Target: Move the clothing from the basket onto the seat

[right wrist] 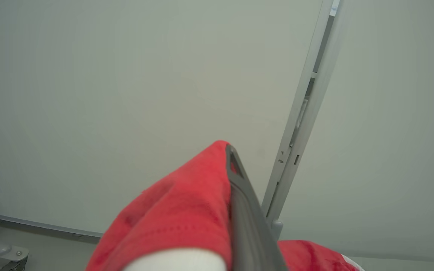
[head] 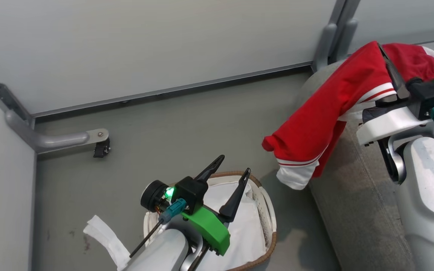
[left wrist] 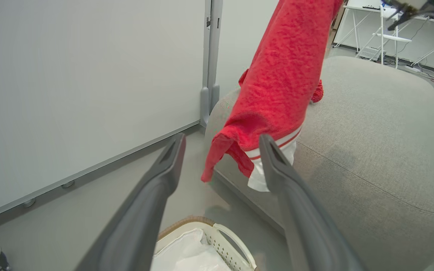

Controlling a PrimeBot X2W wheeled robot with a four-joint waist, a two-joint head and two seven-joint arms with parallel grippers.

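Right gripper high over seat edge, clamped on red clothing dangling floorward. Left gripper hovers above basket, fingers spread wide, grasping nothing.

The left hand holds its two dark fingers wide apart, its pale arm just behind it, and the right hand is squeezed tight on the clothing.

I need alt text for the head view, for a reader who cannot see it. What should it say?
The right gripper, shut on a red garment with white trim, holds it over the edge of the grey seat, the cloth hanging down. At lower left, the open left gripper hangs above the white basket and its liner.
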